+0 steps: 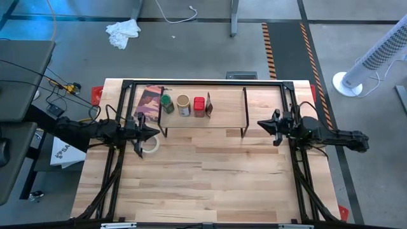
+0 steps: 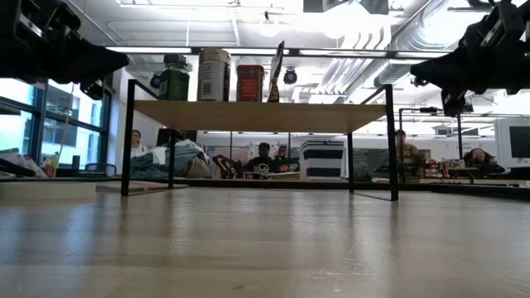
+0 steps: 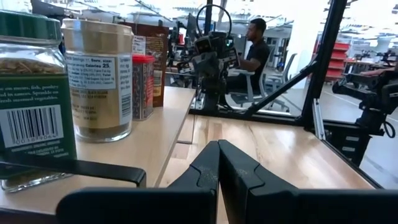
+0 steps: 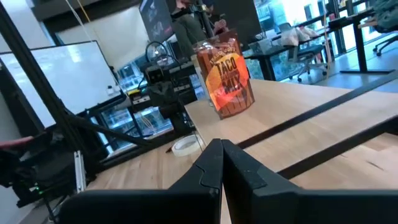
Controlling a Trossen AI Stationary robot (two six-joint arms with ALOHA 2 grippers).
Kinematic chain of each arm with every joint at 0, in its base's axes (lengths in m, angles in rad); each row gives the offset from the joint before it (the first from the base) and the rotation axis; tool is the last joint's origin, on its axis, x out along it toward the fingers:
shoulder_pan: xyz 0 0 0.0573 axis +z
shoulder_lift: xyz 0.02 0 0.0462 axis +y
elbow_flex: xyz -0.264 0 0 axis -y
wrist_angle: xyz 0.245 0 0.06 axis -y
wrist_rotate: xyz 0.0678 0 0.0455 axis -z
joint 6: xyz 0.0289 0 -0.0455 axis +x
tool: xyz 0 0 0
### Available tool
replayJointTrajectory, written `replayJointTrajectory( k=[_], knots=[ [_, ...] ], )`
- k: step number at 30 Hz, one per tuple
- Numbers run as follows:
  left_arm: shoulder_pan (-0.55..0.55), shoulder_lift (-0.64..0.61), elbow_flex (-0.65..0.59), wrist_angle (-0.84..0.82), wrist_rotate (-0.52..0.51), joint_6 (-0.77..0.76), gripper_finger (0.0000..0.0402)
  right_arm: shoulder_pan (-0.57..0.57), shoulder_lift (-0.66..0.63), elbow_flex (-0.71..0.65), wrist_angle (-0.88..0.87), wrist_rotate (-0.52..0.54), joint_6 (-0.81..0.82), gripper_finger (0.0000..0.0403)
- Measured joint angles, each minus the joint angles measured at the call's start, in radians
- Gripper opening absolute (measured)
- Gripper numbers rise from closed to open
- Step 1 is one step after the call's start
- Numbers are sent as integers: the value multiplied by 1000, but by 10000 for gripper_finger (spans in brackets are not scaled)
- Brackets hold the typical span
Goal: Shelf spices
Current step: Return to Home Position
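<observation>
Left gripper [image 1: 151,133] and right gripper [image 1: 262,124], both clenched empty, flank the shelf [image 1: 226,108] at centre frame; retract outward without clipping it.

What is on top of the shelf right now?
Four things stand in a row at one end of the shelf: a green-lidded jar, a tan-lidded jar, a red tin and an upright orange-brown packet. Seen from above, the shelf covers whatever is under it.
</observation>
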Motion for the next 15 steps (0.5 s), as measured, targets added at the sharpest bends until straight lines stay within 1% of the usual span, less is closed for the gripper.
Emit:
replayJointTrajectory(
  k=[5,15],
  knots=[
    [-3,0,0,0,4,0,0,6,0,-8,-18,2,0,0],
    [-3,0,-1,0,5,0,0,65,0,-8,-24,3,0,0]
  ],
)
